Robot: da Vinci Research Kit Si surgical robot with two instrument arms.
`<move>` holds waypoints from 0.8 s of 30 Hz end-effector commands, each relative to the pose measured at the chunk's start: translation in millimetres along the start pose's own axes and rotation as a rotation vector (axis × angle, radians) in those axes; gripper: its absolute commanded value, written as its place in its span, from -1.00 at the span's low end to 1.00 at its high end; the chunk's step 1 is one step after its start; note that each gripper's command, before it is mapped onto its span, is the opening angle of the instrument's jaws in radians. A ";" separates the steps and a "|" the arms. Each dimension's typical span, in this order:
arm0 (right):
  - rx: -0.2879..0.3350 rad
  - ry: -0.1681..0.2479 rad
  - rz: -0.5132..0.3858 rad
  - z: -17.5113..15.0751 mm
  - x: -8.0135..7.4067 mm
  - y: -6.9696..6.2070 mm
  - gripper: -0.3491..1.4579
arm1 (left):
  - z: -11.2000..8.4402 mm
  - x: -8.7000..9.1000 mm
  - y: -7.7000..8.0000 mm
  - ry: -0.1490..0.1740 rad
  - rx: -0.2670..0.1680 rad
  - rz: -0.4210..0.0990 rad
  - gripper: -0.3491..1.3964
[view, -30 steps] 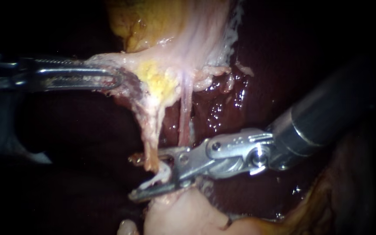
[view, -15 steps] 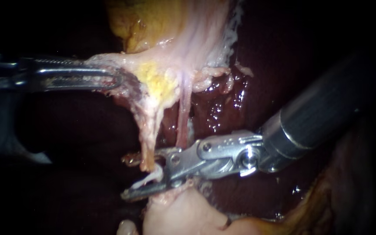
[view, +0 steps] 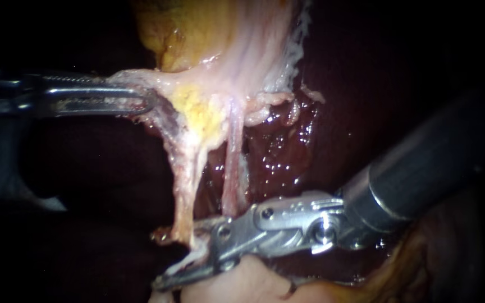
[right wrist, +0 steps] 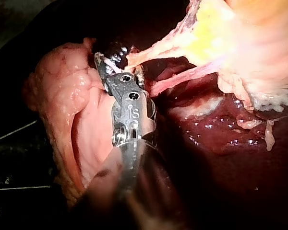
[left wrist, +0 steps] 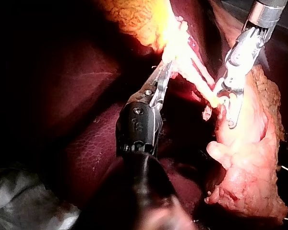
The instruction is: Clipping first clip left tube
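Two tubes hang from the gallbladder (view: 209,33): the pale left tube (view: 183,185) and the pinker right tube (view: 231,174). My right instrument (view: 163,261) comes in from the right with its jaws open, one on each side of the left tube's lower end. A white clip (view: 196,255) sits in them. The right wrist view shows the same jaws (right wrist: 110,56) at that strand. My left instrument (view: 144,100) is shut on the gallbladder's pale lower edge and holds it out to the left. The left wrist view also has both instruments, the left (left wrist: 165,72) and the right (left wrist: 229,108).
Dark red wet liver (view: 279,140) lies behind the tubes. A pale pink mass of tissue (view: 237,286) sits directly under my right instrument's jaws. Yellow fat (view: 197,109) covers the junction above the tubes.
My right instrument has slid down and to the left along the left tube, whose strand now looks longer and tauter. My left instrument has held still.
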 end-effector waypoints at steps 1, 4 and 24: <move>-0.003 0.005 0.004 -0.1 0.3 -0.1 -0.14 | 0.0 0.0 0.0 0.000 0.000 -0.001 -1.00; -0.009 0.014 0.008 -0.3 0.8 -0.1 -0.14 | 0.0 0.0 0.0 0.000 0.001 -0.001 -1.00; -0.022 0.035 0.189 -0.7 1.2 0.7 -0.48 | 0.1 0.0 -0.2 0.000 0.002 -0.001 -1.00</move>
